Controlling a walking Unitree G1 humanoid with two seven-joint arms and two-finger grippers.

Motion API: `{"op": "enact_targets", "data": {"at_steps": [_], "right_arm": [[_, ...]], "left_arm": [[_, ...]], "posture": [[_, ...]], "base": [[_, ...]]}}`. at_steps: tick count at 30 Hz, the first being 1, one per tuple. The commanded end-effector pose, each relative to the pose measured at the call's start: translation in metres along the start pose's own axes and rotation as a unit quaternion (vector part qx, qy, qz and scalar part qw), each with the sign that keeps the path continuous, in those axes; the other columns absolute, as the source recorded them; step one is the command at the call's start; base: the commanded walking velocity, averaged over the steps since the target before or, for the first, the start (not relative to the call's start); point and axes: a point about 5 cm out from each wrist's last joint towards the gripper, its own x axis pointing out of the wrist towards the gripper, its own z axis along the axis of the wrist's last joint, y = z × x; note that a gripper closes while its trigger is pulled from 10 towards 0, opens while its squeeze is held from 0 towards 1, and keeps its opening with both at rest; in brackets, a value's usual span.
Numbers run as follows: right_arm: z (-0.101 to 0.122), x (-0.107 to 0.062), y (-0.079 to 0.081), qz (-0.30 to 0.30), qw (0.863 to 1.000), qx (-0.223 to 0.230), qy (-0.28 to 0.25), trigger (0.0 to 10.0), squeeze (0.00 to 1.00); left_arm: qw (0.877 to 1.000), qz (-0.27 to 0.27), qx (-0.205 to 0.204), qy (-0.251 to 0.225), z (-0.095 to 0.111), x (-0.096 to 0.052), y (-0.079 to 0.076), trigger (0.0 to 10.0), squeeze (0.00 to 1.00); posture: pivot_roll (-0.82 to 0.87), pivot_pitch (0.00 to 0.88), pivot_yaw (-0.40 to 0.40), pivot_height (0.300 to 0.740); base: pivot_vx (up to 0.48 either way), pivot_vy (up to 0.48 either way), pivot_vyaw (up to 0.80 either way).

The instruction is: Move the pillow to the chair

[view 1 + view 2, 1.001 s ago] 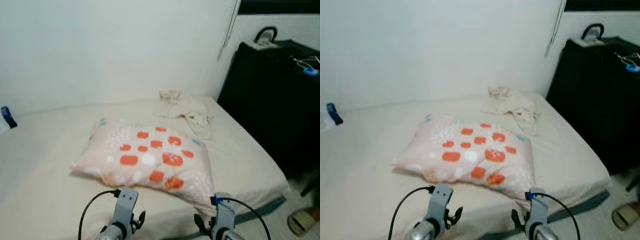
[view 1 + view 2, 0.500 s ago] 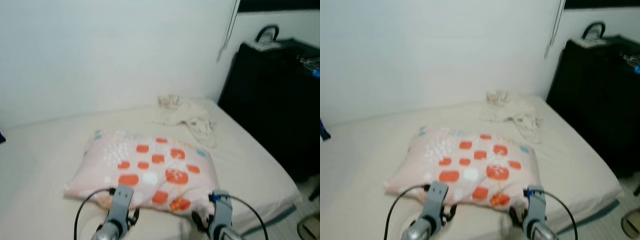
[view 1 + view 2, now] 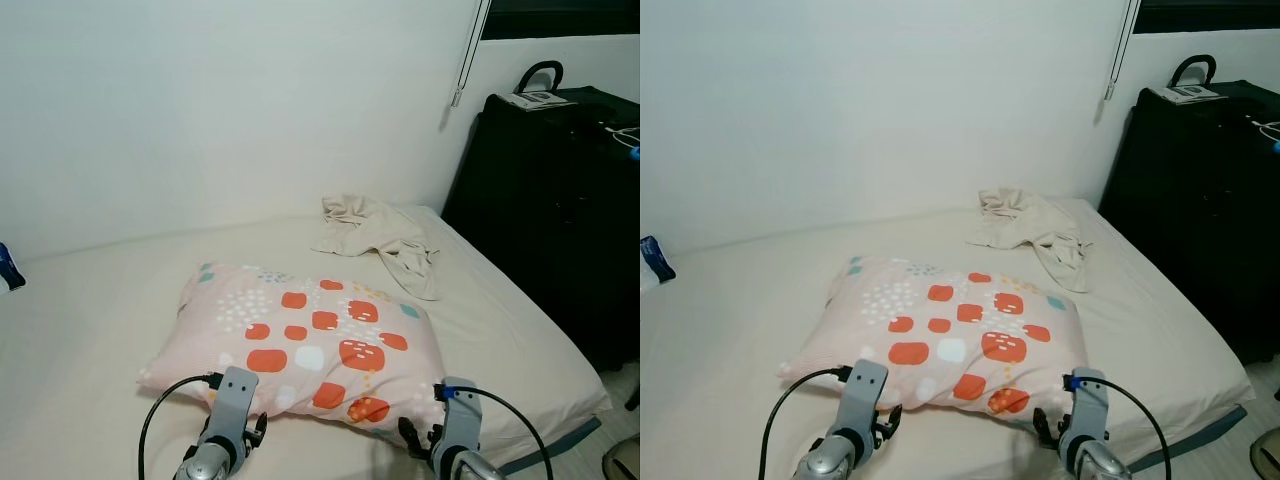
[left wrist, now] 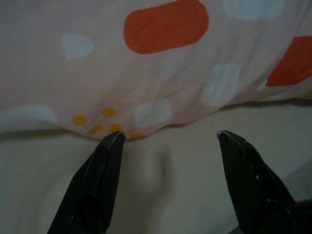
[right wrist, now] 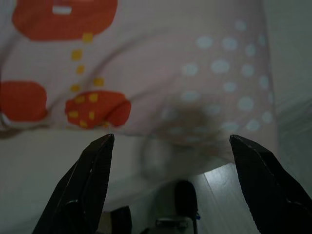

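Left wrist view shows the left gripper with its two black fingers spread apart, hovering over the cream bed sheet just short of the pillow's near edge, touching nothing. The right gripper is likewise spread wide and holds nothing, its tips just beside the pillow's near corner, with the edge of the bed below them. The pink pillow, patterned with orange and white patches, lies flat on the bed directly ahead of both grippers, its near edge just beyond their fingertips. Past the pillow, toward the white wall, a crumpled beige garment lies on the sheet. Beside the bed, right of the pillow, stands a black cabinet.
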Motion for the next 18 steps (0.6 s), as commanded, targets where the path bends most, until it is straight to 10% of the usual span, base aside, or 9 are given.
{"op": "enact_targets", "data": {"at_steps": [1, 18], "right_arm": [[0.0093, 0.0016, -0.0016, -0.002, 1.0, 0.008, -0.011, 10.0, 0.0], [0.0142, 0.0042, 0.0055, 0.011, 1.0, 0.007, -0.019, 10.0, 0.0]], "left_arm": [[1.0, 0.007, 0.004, 0.004, 0.0015, 0.0016, 0.0035, 10.0, 0.0], [1.0, 0.019, 0.014, 0.011, 0.0038, 0.0039, 0.0065, 10.0, 0.0]], "posture": [[0.01, 0.013, -0.01, 0.74], [0.01, 0.004, -0.01, 0.74]], "base": [[0.0, 0.0, 0.0], [-0.046, 0.0, 0.0]]}}
